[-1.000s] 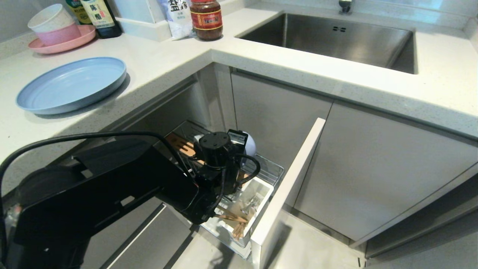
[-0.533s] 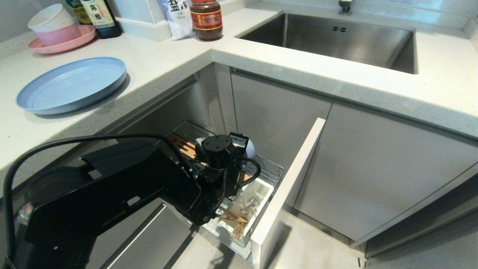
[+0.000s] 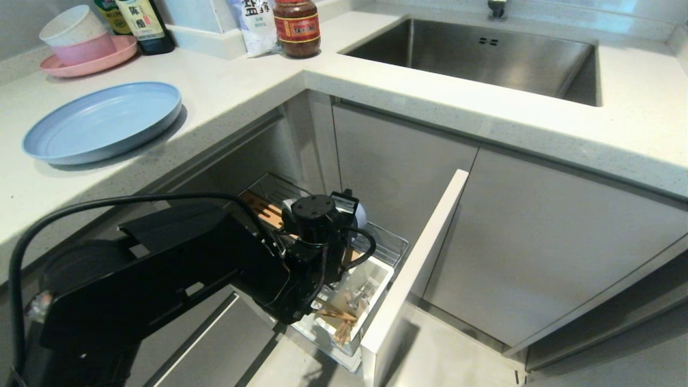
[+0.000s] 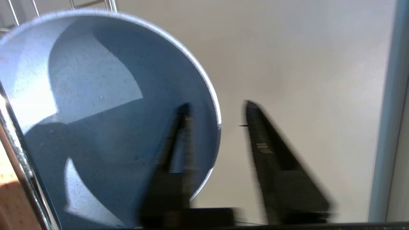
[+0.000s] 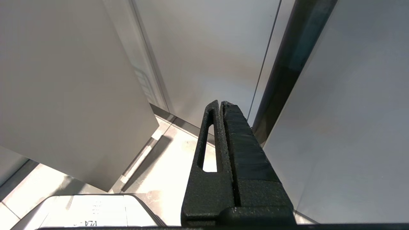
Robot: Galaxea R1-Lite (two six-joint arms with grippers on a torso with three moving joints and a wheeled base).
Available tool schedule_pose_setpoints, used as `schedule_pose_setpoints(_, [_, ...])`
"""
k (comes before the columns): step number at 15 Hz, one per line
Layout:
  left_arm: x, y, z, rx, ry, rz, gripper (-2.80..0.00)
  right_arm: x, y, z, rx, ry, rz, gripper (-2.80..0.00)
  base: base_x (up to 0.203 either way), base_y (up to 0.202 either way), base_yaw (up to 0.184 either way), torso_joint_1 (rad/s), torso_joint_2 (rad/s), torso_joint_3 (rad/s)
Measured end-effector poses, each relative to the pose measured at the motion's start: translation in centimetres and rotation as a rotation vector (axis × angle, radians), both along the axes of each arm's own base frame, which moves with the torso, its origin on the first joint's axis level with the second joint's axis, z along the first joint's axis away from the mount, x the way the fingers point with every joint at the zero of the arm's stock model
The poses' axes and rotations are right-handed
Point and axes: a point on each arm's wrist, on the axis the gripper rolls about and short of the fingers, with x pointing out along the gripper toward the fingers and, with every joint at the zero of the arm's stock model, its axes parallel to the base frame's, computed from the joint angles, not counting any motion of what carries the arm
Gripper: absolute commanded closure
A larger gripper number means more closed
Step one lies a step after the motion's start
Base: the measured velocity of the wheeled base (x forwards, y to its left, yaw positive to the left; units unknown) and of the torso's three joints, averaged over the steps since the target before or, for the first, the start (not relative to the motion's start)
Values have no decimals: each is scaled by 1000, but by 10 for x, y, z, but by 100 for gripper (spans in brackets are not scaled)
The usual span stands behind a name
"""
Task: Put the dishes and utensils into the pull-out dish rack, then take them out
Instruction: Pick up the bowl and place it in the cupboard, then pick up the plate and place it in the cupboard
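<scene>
The pull-out dish rack [image 3: 389, 244] stands drawn out below the counter, its pale front panel [image 3: 414, 263] beside it. In the rack a blue-grey bowl [image 4: 96, 111] stands on edge against the wires; a sliver of the bowl [image 3: 362, 214] shows past my left wrist. My left gripper [image 4: 217, 103] is open astride the bowl's rim, one finger inside and one outside. The white utensil cup [image 3: 371, 274] holds the chopsticks [image 3: 336, 317] and silver utensils [image 3: 363, 293]. The light-blue plate [image 3: 102, 121] lies on the counter. My right gripper [image 5: 221, 103] hangs shut and empty in front of the cabinet doors.
A pink plate with stacked bowls [image 3: 86, 45], bottles and a jar [image 3: 296, 27] line the counter's back. The sink [image 3: 484, 54] is at the right. Grey cabinet doors [image 3: 537, 252] flank the rack, and a wooden slotted strip [image 3: 263, 209] runs along its far side.
My left arm has eased slightly lower over the rack. The plate, the cup and the utensils have not moved.
</scene>
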Motion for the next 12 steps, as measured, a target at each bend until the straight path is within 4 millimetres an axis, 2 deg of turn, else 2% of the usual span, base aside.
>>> schedule_pose_setpoints(12, [-6, 3, 9, 66, 80, 22, -280, 0, 0, 0, 0, 0, 0, 0, 0, 0, 0, 0, 0, 0])
